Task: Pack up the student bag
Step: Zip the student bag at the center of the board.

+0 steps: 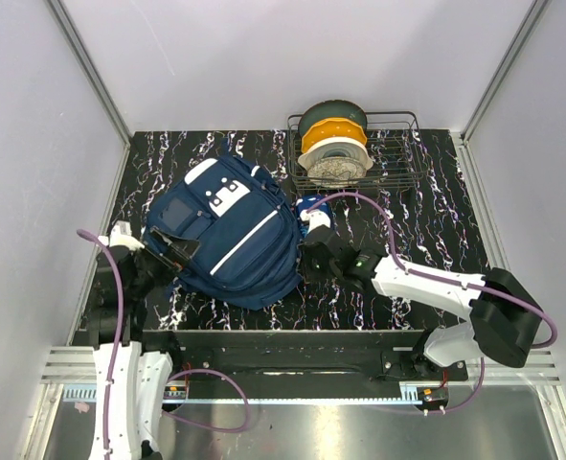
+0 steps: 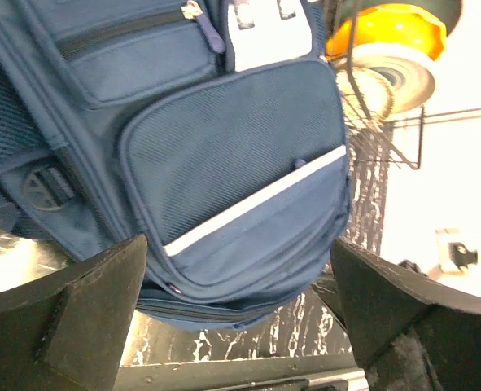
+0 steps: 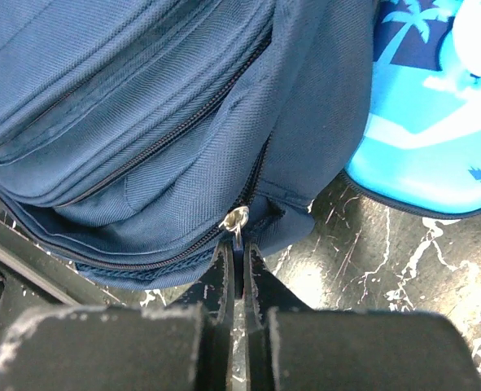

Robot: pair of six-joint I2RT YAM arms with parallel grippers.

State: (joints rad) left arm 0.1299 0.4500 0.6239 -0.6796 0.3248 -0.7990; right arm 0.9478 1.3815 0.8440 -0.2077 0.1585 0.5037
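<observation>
The student bag [image 1: 230, 235], navy blue with white patches and a thin white stripe, lies flat on the left half of the black marbled table. My left gripper [image 1: 172, 251] is at the bag's left edge. In the left wrist view, my left gripper [image 2: 238, 252] is open, its fingers [image 2: 77, 318] wide apart and nothing between them; the bag's front pocket [image 2: 240, 163] lies just ahead. My right gripper [image 3: 238, 248] is at the bag's right side, shut on the metal zipper pull [image 3: 237, 220] of the bag's main zip. In the top view the right gripper [image 1: 313, 251] touches the bag's right edge.
A bright-blue patterned pencil case [image 3: 435, 122] lies right beside the bag [image 3: 142, 98], also seen as a pencil case [image 1: 311, 206] in the top view. A wire dish rack holding plates and bowls stands at the back right. Grey walls close in both sides.
</observation>
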